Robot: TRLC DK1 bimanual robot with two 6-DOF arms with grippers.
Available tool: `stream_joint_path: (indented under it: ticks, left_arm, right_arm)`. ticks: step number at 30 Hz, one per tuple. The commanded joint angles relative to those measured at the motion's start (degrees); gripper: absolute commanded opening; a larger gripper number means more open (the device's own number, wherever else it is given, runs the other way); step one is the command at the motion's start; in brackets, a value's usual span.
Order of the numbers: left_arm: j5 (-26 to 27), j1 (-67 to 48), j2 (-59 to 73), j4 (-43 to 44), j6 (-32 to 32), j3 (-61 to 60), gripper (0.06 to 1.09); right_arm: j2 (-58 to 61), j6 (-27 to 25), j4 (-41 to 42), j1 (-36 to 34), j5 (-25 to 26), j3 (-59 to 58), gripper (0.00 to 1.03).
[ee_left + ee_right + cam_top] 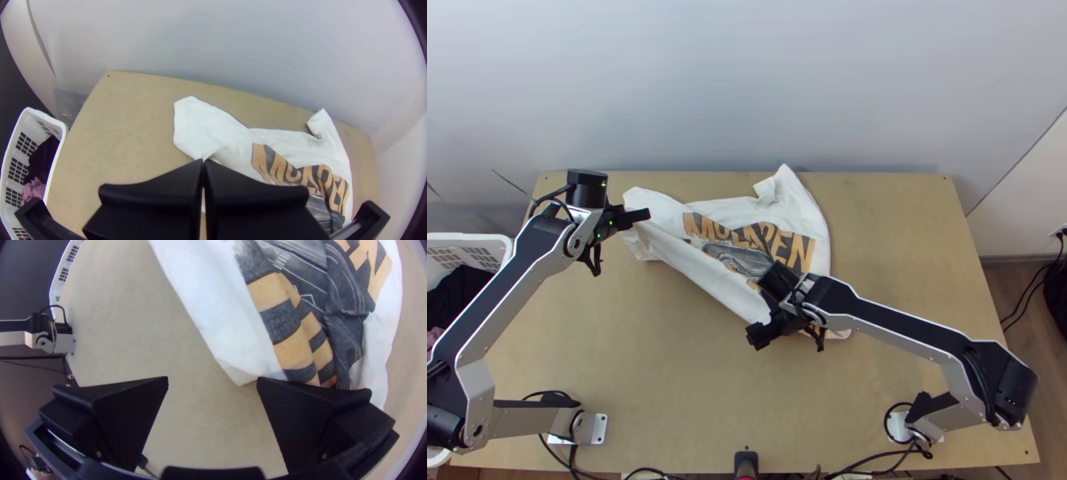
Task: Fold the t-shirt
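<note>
The white t-shirt (791,216) with an orange and dark print lies partly bunched across the table's far middle. My left gripper (637,216) is at its far-left part; in the left wrist view my left gripper (203,165) is shut on the t-shirt (200,129), pinching cloth between its fingertips. My right gripper (761,330) is over the shirt's near edge. In the right wrist view my right gripper (212,381) stands open, a corner of the t-shirt (231,342) beside one finger and bare table between the fingers.
A white basket (505,244) holding dark and pink cloth stands left of the table (667,384). The wall (747,88) rises behind the table's far edge. Cables run along the near edge, and bare wood surrounds the shirt.
</note>
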Motion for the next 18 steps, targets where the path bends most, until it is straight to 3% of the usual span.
stream_joint_path:
  ticks: [1, 8, 10, 18]
  left_arm:
    - [0.2, 0.1, 0.5, 0.0, -0.1, 0.0, 0.1]
    - [0.4, 0.2, 0.3, 0.0, -0.1, -0.8, 0.1]
    - [0.4, 0.2, 0.3, 0.0, 0.0, -1.0, 0.1]
    - [0.5, 0.0, 0.8, 0.2, -0.1, -1.1, 0.1]
  right_arm:
    - [1.9, -0.7, 4.2, -0.7, 4.9, -1.9, 0.93]
    - [3.1, -1.3, 5.3, -0.3, 6.2, -2.7, 0.92]
    - [3.2, -1.7, 5.7, -0.1, 6.8, -2.9, 0.84]
    - [4.5, -2.1, 6.7, 0.6, 7.6, -2.9, 0.84]
